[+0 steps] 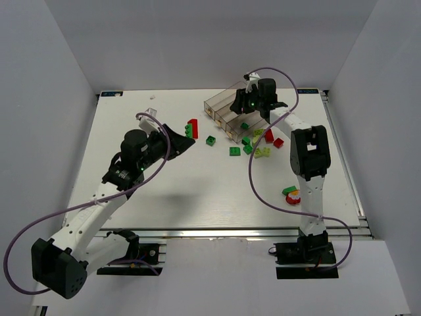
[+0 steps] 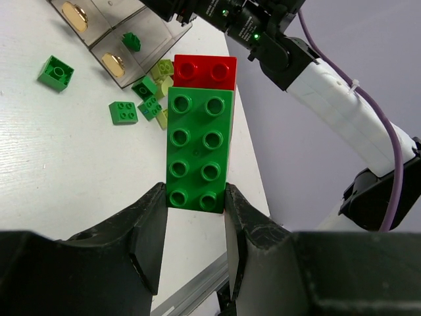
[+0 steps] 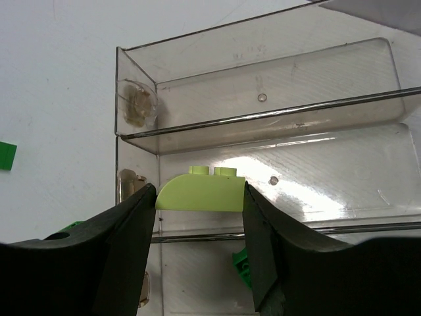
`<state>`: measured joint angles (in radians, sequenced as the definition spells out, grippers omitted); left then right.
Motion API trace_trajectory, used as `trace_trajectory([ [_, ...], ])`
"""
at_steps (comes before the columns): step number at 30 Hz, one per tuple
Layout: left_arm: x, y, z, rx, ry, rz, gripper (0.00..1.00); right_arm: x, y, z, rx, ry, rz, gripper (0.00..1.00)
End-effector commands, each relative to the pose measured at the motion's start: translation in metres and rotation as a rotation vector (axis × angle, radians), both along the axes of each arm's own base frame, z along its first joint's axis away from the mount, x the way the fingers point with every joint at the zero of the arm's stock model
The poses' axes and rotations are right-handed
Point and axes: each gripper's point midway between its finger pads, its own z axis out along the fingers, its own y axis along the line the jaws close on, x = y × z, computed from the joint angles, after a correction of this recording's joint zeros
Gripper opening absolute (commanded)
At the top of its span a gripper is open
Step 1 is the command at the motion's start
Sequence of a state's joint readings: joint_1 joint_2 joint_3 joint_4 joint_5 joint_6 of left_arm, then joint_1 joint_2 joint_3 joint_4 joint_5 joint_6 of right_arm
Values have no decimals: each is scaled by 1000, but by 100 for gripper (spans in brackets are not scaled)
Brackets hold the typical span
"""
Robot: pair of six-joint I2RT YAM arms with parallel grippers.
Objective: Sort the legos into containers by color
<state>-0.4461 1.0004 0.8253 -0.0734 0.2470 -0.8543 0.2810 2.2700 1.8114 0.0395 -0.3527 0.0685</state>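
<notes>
near clump: a small near clump [image 1: 291,195] of red and green bricks lies on the table [image 1: 164,191], well short of the tray [image 1: 222,105] and beside the right arm.
left gripper: the left gripper [image 2: 195,204] hangs to the left of the tray and a little short of it, jaws clamped on the near end of a long green brick [image 2: 197,148].
held stack: a red brick [image 2: 205,71] is stuck to the green brick's underside and reaches a little past its far end, the end that points to the back.
loose bricks: the loose bricks [image 1: 256,141], green, lime and red, are scattered on the table just in front of the tray's near end; two single green ones lie further out to its left.
tray: three long clear compartments side by side, set at an angle; a small green piece [image 3: 240,263] sits in one outer compartment.
right gripper: the right gripper [image 3: 199,197] is over the tray's middle compartment, jaws gripping a curved lime brick [image 3: 200,194] by its two ends.
</notes>
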Motion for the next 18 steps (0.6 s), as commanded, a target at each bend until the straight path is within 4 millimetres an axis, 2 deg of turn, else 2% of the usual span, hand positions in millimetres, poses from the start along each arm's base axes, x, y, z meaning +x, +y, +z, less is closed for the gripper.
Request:
trace_trajectory([
  [1, 6, 1, 4, -10, -17, 13, 12, 15, -4, 36, 9, -106, -12, 0],
  [4, 7, -1, 2, -6, -16, 7, 12, 16, -6, 31, -9, -111, -10, 6],
  [9, 7, -1, 0, -15, -12, 9, 12, 21, -10, 25, -25, -116, -22, 9],
  [13, 5, 2, 0, -13, -13, 20, 12, 30, -22, 34, -35, -143, -68, 9],
  [15, 5, 3, 0, -11, -11, 26, 12, 38, -36, 39, -59, -162, -127, 8],
  [18, 5, 3, -2, -6, -10, 25, 12, 39, -39, 41, -53, -164, -106, 8],
])
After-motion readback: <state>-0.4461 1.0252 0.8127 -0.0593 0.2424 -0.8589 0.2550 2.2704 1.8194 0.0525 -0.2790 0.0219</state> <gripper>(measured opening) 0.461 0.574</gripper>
